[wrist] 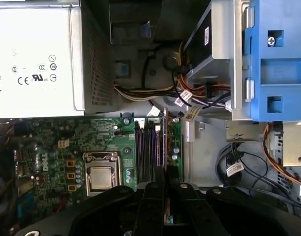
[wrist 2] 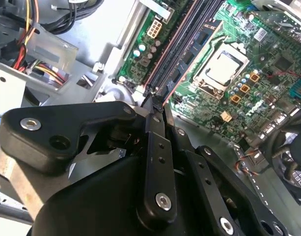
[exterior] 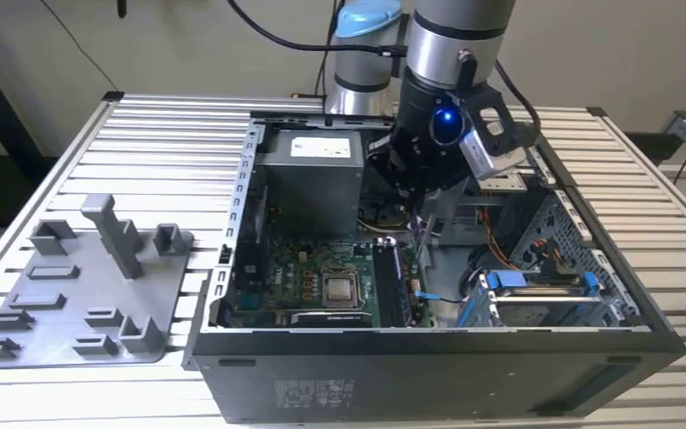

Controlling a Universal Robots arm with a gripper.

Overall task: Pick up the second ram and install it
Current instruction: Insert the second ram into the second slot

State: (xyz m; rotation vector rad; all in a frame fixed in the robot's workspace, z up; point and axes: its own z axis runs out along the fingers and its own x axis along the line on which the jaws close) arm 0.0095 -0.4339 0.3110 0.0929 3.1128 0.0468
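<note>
Black gripper (exterior: 418, 207) is seen lowered into the open computer case (exterior: 439, 344), its fingers (wrist: 159, 183) brought together on the second ram (wrist: 164, 140). The stick is held on edge, thin and dark with a reddish rim, directly over the row of memory slots (wrist: 146, 150) on the green motherboard (wrist: 57, 142). In the first wrist view its lower edge is still in the air above the slots, neither seated nor resting in one. In the second wrist view the end of the stick (wrist 2: 157, 96) is seen just past the fingertips, held above the slot rails (wrist 2: 177, 46).

A silver power supply (exterior: 313, 174) is noted in the case, on the exterior view's left of the arm (exterior: 456, 49). A blue drive bracket (exterior: 539, 281) sits toward the exterior view's right, with bundled cables (wrist: 189, 98) between it and the motherboard. A blue-lit ring is seen on the wrist housing.

The case stands on a slatted metal desk (exterior: 164, 143). A light grey plastic tray (exterior: 75, 308) with upright blocks and ridges lies on the desk, close beside the case, on the exterior view's left.
</note>
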